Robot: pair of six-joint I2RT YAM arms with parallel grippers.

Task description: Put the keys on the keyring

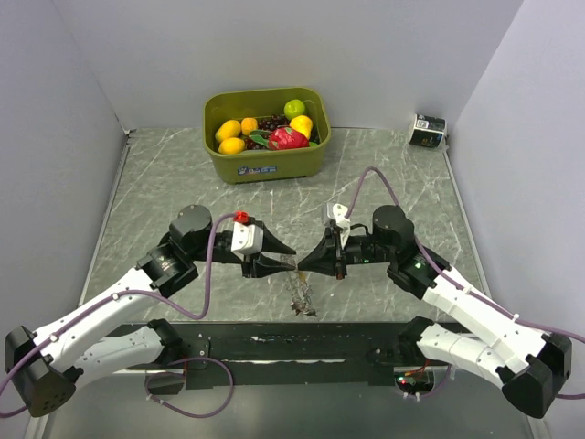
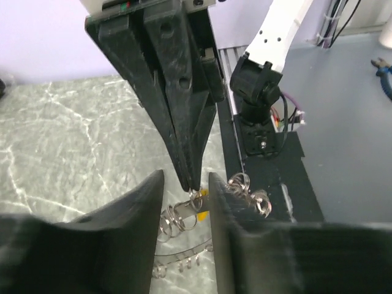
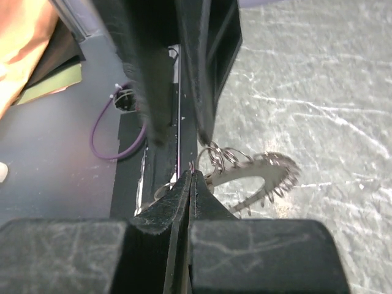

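Keyring in closed right fingers, left fingers apart

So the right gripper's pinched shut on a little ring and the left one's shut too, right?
Not quite. The left wrist view shows the left gripper open, fingers apart around the rings. The right gripper is pinched shut on a small ring.
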